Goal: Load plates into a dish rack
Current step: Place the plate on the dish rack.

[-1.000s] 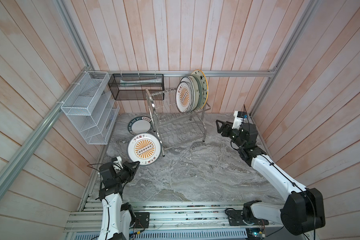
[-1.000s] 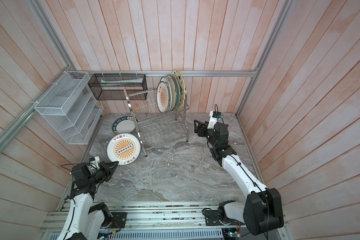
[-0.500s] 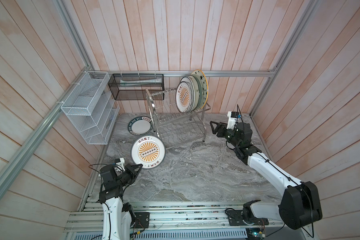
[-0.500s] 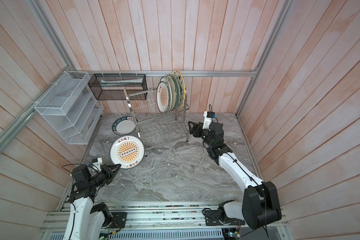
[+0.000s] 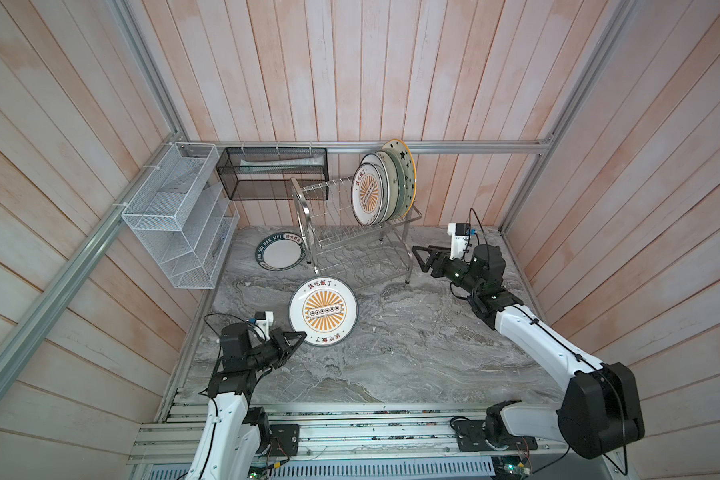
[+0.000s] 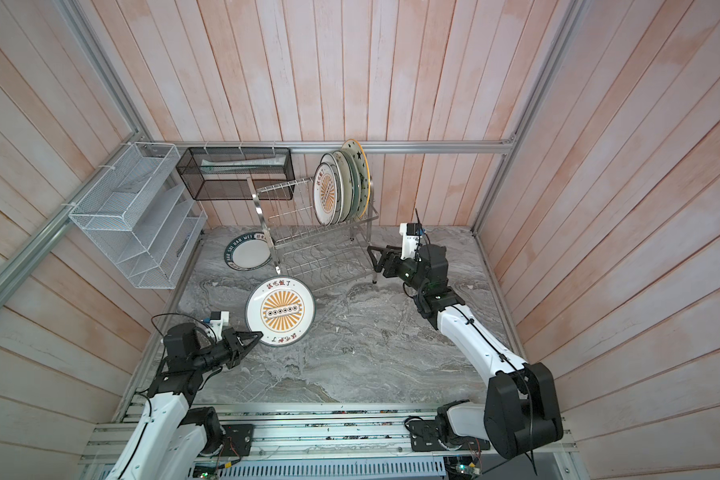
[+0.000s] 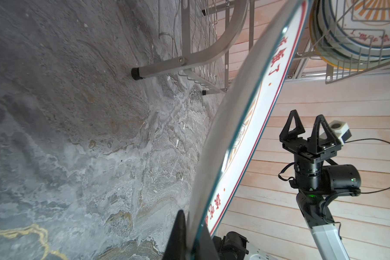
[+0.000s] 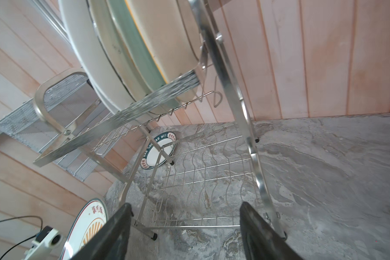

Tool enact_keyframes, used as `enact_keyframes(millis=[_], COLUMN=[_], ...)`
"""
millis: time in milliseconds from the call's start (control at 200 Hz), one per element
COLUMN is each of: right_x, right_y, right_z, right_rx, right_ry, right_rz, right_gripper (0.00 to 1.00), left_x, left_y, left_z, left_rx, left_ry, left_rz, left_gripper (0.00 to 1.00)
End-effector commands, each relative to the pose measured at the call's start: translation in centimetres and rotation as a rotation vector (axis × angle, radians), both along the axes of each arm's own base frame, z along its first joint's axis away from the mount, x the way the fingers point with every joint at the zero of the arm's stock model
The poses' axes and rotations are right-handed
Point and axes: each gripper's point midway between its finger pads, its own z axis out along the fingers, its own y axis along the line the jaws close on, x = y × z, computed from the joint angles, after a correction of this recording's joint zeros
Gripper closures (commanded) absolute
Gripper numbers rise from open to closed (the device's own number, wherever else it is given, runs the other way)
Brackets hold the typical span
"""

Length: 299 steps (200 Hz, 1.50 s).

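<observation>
Left gripper [image 5: 301, 334] is clamped on the near rim of the sunburst plate [image 5: 323, 311]. In the left wrist view that rim is seen pinched between the jaws, and the plate [image 7: 245, 135] is viewed nearly edge-on, apparently lifted off the tabletop [image 5: 391, 353]. The dish rack [image 5: 408, 226] is set at the far side of the tabletop, beyond the held plate and slightly toward the robot's right. Its upper tier [image 5: 329, 195] is filled only at the right end, where the racked plates [image 5: 375, 191] are stood on edge with faces toward the robot's left; the exact count cannot be told. The slots left of them and the lower tier [image 5: 362, 266] are bare. A dark-rimmed plate [image 5: 281, 251] is laid flat on the tabletop at the rack's left end, partly behind its leg. The right gripper [image 5: 418, 255] is held wide and empty just beside the rack's right end. Key relation: the held plate is faced upward while the slots take plates on edge, so a roll to vertical is judged necessary before insertion. The right arm is judged nearer to the free slots.
</observation>
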Motion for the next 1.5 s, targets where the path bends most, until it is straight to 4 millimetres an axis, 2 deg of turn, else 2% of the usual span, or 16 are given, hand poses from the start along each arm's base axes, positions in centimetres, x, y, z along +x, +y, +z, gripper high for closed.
enact_keyframes(millis=[0,175,330,660,935,1490], right_x=[-1.5,-2.2,-3.1,-5.1,-5.5,-7.1], right_y=[2.1,2.4,2.8,5.5,7.1,9.6], right_z=[0.9,-0.4,-2.5,-7.0,-7.7,-8.1], right_rx=[0.012,0.008,0.023,0.039,0.044,0.089], right_ry=[-0.037,0.001,0.064,0.201,0.227,0.277], right_rz=[0.155,0.187,0.221,0.313,0.367,0.47], right_gripper=[0.24,0.23,0.23,0.23,0.25,0.55], left_x=[1.4,2.5,4.0,6.6,7.4,8.1], left_y=[-1.4,-3.6,-5.3,-8.1,-9.2,-9.5], left_z=[2.2,2.6,3.2,4.4,5.0,5.3], left_rx=[0.008,0.008,0.013,0.033,0.03,0.052], left_ry=[-0.121,-0.151,-0.177,-0.223,-0.249,-0.289], left_rz=[-0.038,-0.081,-0.112,-0.181,-0.201,-0.193], left_gripper=[1.0,1.0,1.0,1.0,1.0,1.0])
